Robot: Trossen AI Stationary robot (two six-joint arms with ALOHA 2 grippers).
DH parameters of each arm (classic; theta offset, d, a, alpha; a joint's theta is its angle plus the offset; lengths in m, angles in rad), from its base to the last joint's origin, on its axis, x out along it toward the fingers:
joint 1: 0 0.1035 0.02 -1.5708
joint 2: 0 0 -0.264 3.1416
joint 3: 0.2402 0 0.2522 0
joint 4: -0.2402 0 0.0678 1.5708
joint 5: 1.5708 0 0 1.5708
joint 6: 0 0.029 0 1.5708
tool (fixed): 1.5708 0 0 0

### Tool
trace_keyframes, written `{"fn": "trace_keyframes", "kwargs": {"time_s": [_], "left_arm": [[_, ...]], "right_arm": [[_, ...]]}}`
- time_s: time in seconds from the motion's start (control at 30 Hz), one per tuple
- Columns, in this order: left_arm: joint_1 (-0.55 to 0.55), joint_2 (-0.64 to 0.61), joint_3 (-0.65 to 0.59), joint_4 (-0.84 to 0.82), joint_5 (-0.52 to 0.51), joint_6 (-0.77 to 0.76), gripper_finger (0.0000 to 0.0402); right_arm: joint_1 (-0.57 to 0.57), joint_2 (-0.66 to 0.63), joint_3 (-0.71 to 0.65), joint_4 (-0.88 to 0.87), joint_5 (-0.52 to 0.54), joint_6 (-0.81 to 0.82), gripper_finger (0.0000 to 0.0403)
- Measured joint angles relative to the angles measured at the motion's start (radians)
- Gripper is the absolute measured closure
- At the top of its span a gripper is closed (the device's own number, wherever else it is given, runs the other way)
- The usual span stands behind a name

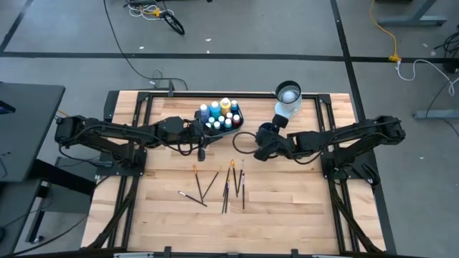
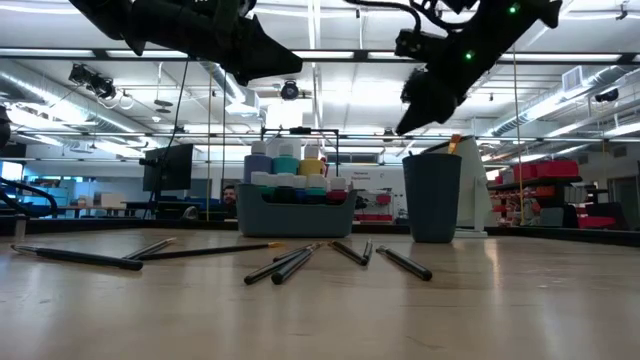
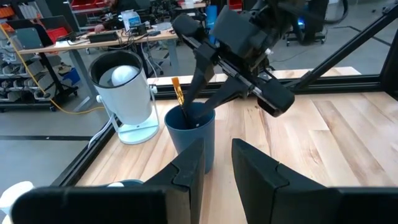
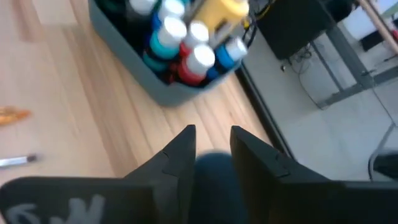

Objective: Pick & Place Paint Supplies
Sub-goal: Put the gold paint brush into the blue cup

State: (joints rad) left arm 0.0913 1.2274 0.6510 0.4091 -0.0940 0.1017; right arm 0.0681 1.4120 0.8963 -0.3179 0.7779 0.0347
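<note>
Left of the dark blue cup (image 1: 267, 132), the left gripper (image 1: 203, 148) hangs with fingers parted, empty. Above the cup, the right gripper's (image 1: 260, 148) fingers are parted, a brush (image 3: 178, 92) left inside; brushes (image 1: 228, 185) remain on the worktop (image 1: 301, 208) nearby. The cup may be tipped on withdrawal.

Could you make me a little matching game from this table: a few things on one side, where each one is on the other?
Things:
1. paint bottles
2. loose brushes
3. brush with an orange tip
4. right pincer

Places:
A. lying flat on the wooden table
B. standing in the dark blue cup
C. packed upright in the tray
D. above the dark blue cup

Pairs: 1-C, 2-A, 3-B, 4-D
</note>
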Motion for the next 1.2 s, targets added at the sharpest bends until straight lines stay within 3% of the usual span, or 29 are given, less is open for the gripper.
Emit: {"fn": "trace_keyframes", "kwargs": {"time_s": [0.23,0.4,0.63,1.0,1.2], "left_arm": [[0.0,0.0,0.0,-0.027,0.0,-0.026,0.0314],[0.0,0.0,0.0,-0.124,0.0,-0.085,0.0314],[0.0,0.0,0.0,-0.324,0.001,-0.249,0.0313],[-0.005,0.0,0.0,-0.774,-0.028,-0.754,0.0313],[-0.04,0.0,0.0,-0.848,-0.119,-0.923,0.0313]], "right_arm": [[0.012,0.0,0.0,0.282,-0.035,-0.051,0.0274],[0.012,0.0,0.0,0.439,-0.228,-0.015,0.0275],[0.013,0.0,0.0,0.476,-0.433,0.01,0.0284],[0.012,0.0,0.0,0.475,-0.448,0.008,0.0287],[0.012,0.0,0.0,0.493,-0.447,-0.063,0.0286]]}}
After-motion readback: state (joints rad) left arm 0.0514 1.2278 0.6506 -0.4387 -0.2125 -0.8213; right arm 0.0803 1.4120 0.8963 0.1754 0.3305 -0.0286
